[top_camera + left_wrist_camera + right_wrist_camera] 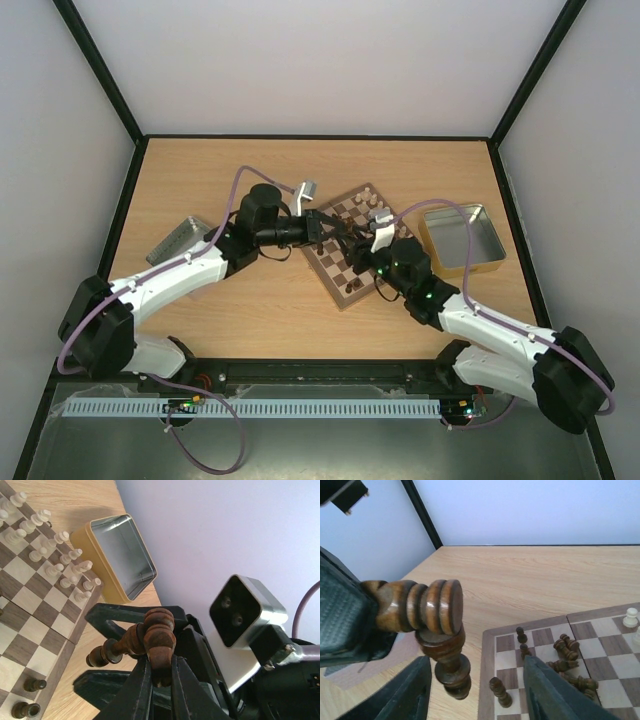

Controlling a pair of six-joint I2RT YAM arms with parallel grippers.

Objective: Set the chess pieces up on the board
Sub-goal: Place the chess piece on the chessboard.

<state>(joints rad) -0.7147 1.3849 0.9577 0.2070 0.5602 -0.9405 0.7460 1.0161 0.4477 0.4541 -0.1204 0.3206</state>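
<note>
The board [352,252] lies at mid-table, turned diagonally. My left gripper [161,666] is shut on a dark brown chess piece [161,641] above the middle of the board. A second dark piece [114,652] sticks to the first one's base. In the right wrist view the held piece [415,605] lies level and the second [449,666] hangs beneath it. My right gripper [477,666] is open with its fingers on either side of the hanging piece, not touching it. Cream-white pieces [52,555] stand in two rows on the board [30,610]. Several dark pieces [568,659] lie tipped on the board [487,680], and a few stand [500,692].
A gold-rimmed tin [460,238] stands open right of the board, also in the left wrist view [117,555]. A grey tin [182,238] lies at the left beside the left arm. Black frame posts and pale walls close in the table.
</note>
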